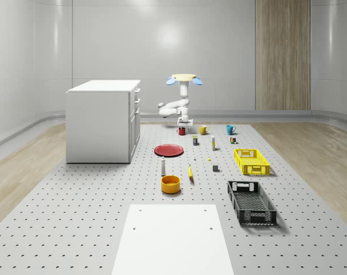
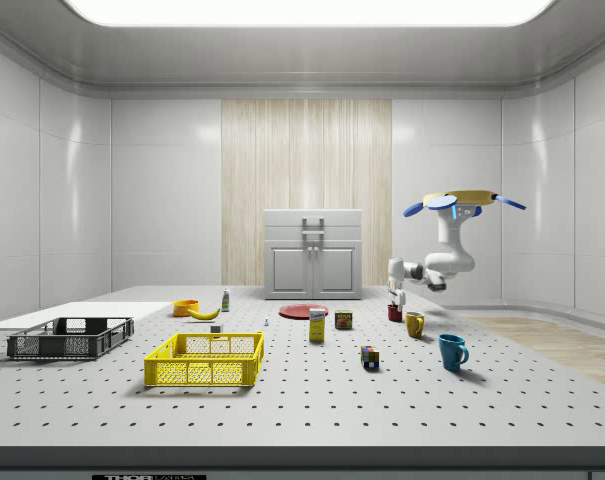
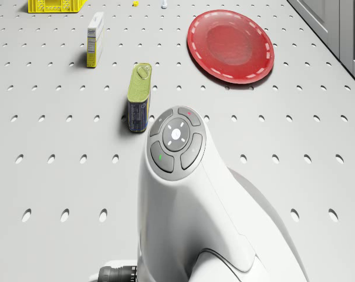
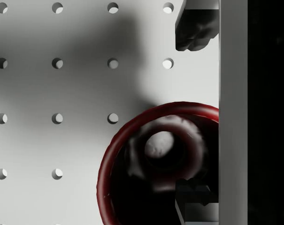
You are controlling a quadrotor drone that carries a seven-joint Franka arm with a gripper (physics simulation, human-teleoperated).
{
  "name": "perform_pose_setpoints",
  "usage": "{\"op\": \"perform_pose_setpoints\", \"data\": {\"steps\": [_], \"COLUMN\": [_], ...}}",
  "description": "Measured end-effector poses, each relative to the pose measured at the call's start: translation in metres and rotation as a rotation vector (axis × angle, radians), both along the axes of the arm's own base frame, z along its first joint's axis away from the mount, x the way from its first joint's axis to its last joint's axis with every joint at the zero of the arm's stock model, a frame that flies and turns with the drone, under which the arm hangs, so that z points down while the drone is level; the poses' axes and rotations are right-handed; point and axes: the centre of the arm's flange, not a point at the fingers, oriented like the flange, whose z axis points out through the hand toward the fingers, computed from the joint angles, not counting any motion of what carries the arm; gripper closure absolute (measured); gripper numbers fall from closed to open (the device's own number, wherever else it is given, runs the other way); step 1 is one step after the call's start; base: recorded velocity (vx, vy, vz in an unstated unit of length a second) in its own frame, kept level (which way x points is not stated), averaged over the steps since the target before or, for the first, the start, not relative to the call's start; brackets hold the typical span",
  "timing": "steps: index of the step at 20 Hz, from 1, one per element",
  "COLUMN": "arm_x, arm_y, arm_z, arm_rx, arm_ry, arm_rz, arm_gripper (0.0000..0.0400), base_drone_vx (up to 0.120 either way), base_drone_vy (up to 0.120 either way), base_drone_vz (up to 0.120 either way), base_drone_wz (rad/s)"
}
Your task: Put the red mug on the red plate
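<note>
Red mug: upright, glossy dark-red rim, gripper directly above.
Fingers: apart, straddling the rim.
Drone: hovering above the arm.
Red plate: bare, open floor at its 6 o'clock.

I count three mugs: red, yellow, blue. Two crates: yellow, black. One plate, one bowl, one banana, one cabinet.
</note>
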Motion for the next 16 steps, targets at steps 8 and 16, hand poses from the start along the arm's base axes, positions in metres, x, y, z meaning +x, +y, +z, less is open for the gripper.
{"op": "perform_pose_setpoints", "data": {"steps": [8,16], "arm_x": [0.0,0.0], "arm_y": [0.0,0.0], "arm_z": [0.016,0.019], "arm_rx": [0.0,0.0], "arm_ry": [0.0,0.0], "arm_rz": [0.0,0.0], "arm_gripper": [0.0132,0.0277], "base_drone_vx": [0.0,0.0], "base_drone_vy": [0.0,0.0], "base_drone_vz": [0.0,0.0], "base_drone_wz": [0.0,0.0]}}
